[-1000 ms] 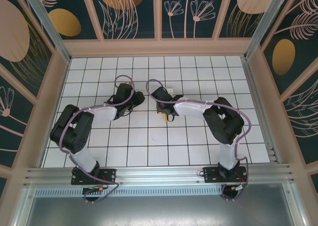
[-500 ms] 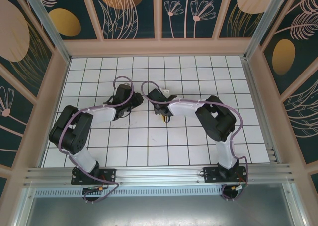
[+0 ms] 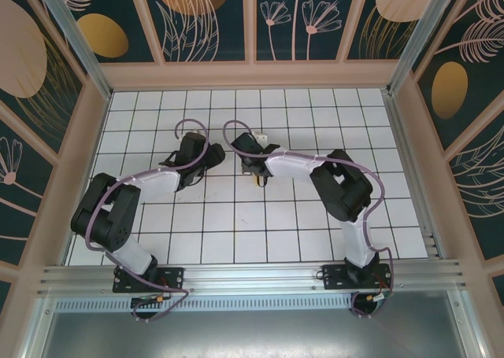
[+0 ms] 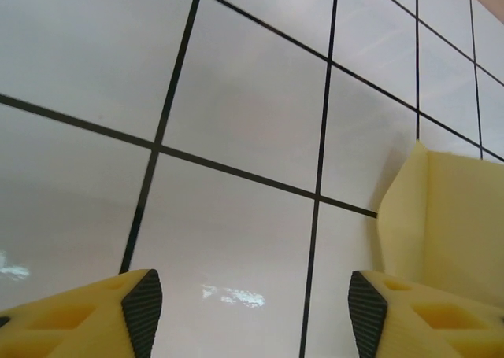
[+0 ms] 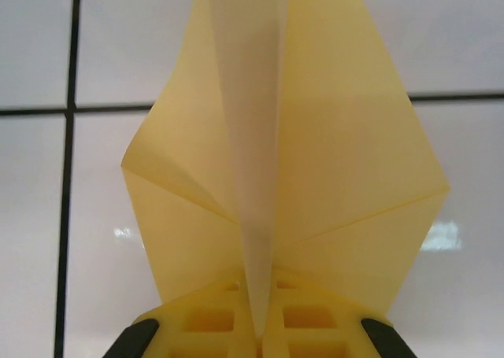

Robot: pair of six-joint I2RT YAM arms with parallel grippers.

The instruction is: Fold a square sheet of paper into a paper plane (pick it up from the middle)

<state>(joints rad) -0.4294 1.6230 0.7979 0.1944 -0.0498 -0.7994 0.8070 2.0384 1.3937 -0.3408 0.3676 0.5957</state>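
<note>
Right gripper [image 5: 256, 330], bottom centre, clamps the paper plane [image 5: 315, 138] on its ridge, likely setting the crease. Left gripper [image 4: 248, 311] spread, empty.

we found both grippers over the middle of the table [image 3: 236, 232], a little toward its far edge: the left gripper [image 3: 213, 160] on the left, the right gripper [image 3: 258, 179] near it on the right. the paper plane [image 5: 315, 138] stood above the table, pinched by its centre fold in the right gripper, one wing to each side, just beyond the left gripper's right finger [image 4: 370, 303].
</note>
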